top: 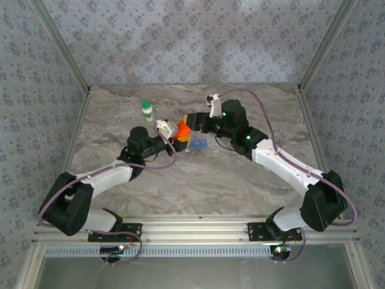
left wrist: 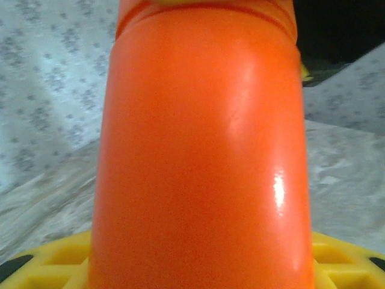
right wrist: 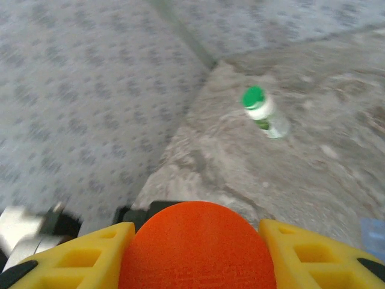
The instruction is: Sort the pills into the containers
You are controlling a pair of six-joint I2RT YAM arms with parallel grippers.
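Pill box (top: 197, 144) partly hidden by orange bottle (top: 183, 129), its contents too small to tell

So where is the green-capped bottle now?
In the top view, the green-capped bottle stands far left on the table, beyond the left tool and orange bottle.

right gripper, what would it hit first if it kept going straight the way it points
The orange bottle: its end sits between the yellow fingers of the right gripper, apparently touching both. Beyond it the line seems to run over the table; depth is unclear.
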